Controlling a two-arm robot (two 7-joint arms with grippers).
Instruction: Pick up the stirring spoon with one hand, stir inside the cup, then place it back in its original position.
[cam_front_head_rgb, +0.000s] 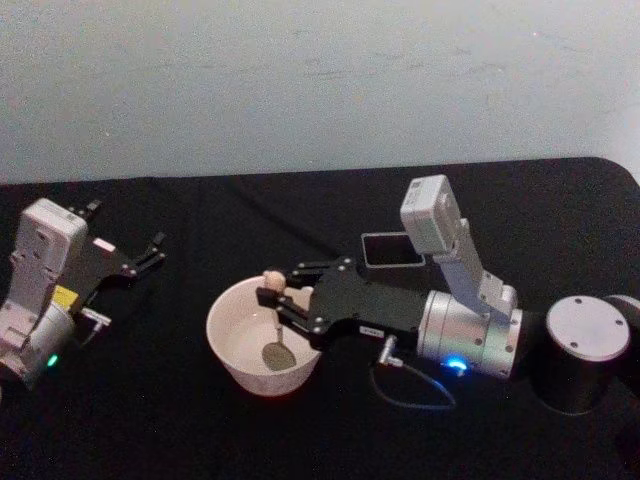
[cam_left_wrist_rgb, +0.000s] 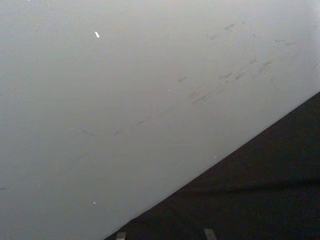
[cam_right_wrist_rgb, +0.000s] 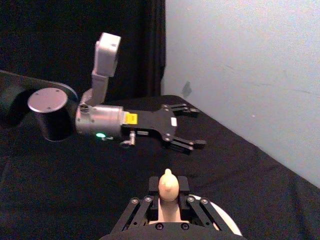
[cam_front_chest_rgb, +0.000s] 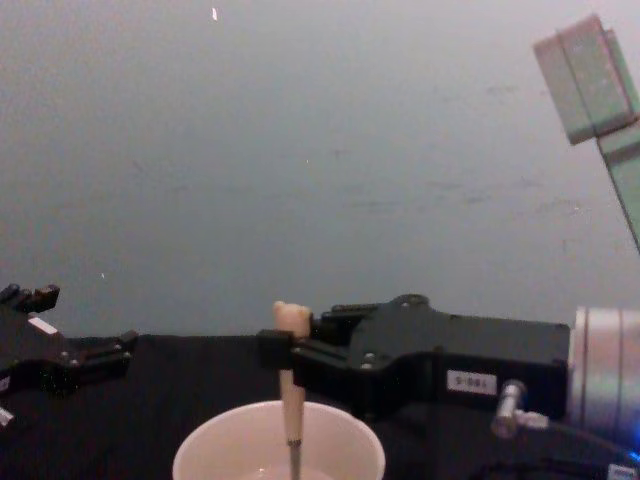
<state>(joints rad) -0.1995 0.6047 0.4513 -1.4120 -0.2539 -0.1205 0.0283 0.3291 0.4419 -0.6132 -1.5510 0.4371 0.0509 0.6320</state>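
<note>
My right end effector (cam_front_head_rgb: 272, 297) clamps the stirring spoon (cam_front_head_rgb: 278, 352) upright over the cup (cam_front_head_rgb: 214, 330), bowl inside; my left end effector (cam_front_head_rgb: 128, 228), jaws apart, sits well left of it.

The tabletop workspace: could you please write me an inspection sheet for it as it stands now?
Surface: table covered in black cloth.
Job's things: stirring spoon stands nearly upright, bowl end down inside the cup. The dark square holder sits behind the right arm.
Clutter: nothing seen.
Grippers: right gripper is shut on the spoon's handle over the cup. Left gripper is open and idle off to the left, apart from the cup.
Cables: a thin cable loops from the right wrist, clear of the cup.
Surroundings: a plain pale wall behind the table.
</note>
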